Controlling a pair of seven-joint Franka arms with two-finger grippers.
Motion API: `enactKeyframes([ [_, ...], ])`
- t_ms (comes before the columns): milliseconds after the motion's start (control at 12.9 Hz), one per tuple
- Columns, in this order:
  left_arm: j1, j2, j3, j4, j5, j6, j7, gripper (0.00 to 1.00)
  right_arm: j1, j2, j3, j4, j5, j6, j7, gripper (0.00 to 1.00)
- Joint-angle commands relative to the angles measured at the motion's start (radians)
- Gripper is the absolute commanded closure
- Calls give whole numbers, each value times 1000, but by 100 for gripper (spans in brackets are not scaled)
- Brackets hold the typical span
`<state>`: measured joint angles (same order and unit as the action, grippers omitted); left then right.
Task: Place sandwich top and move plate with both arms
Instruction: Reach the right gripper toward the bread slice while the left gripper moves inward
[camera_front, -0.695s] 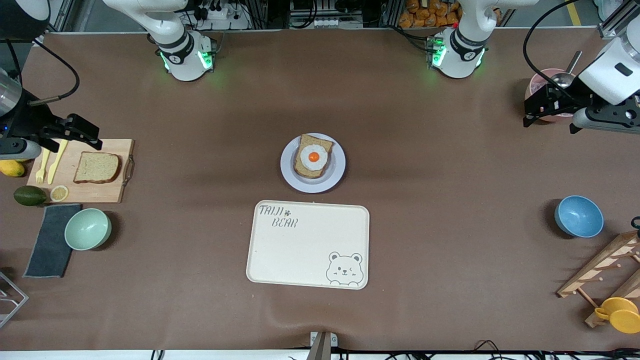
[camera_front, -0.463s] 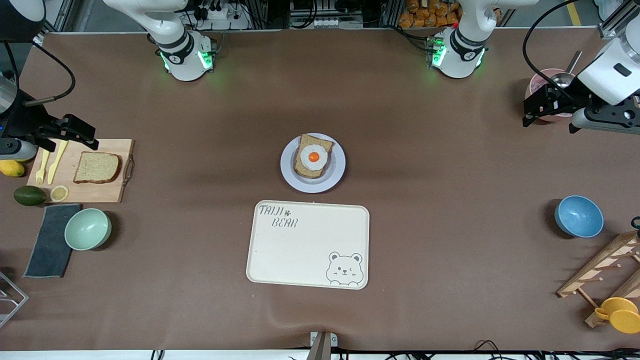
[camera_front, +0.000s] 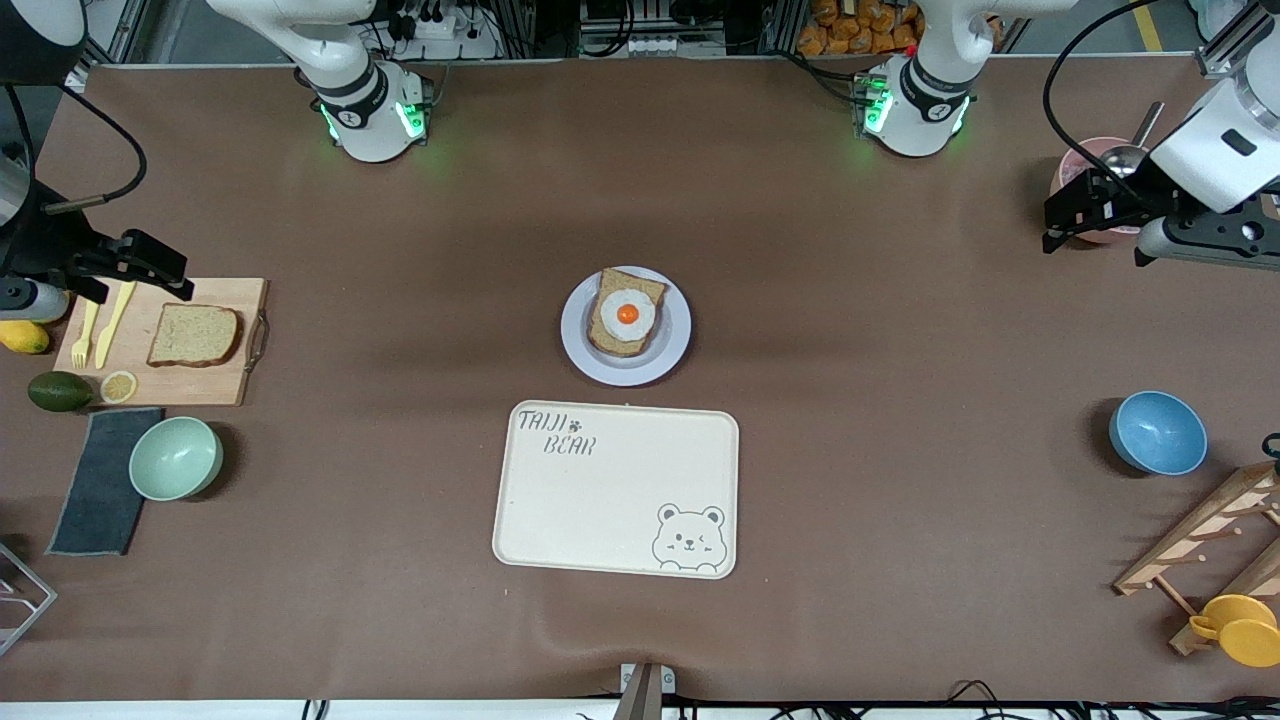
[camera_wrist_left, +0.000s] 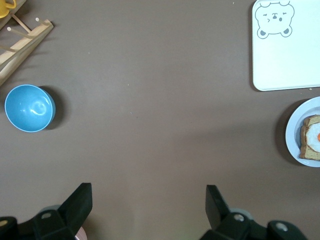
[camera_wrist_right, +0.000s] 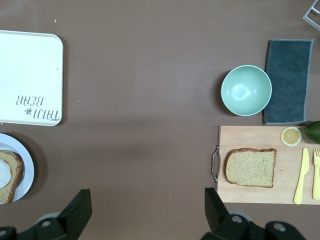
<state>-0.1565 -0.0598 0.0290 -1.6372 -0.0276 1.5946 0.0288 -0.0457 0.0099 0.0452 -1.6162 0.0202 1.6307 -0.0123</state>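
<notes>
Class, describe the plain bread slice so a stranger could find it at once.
Find the wooden cutting board at the right arm's end of the table. The sandwich top lies on it beside yellow cutlery. Unlike the plated slice, it carries no egg.

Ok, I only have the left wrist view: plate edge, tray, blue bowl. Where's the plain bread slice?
Observer: The sandwich top lies flat on a wooden cutting board at the right arm's end of the table.
Operator: Is the right gripper on it?
Observer: No, the right gripper hovers open over that board, apart from the slice.
Operator: And what is my gripper over?
Observer: The left gripper, open and empty, is over a pink bowl at the left arm's end.
</notes>
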Motion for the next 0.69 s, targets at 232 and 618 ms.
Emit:
enactKeyframes([
  [232,47,40,2,-50,-46,-10,3,0,-56,30,9,-5,-5,1,2,0],
  [618,63,38,2,-78,-66,-10,5,0,-157,126,7,-5,-19,12,-21,0],
])
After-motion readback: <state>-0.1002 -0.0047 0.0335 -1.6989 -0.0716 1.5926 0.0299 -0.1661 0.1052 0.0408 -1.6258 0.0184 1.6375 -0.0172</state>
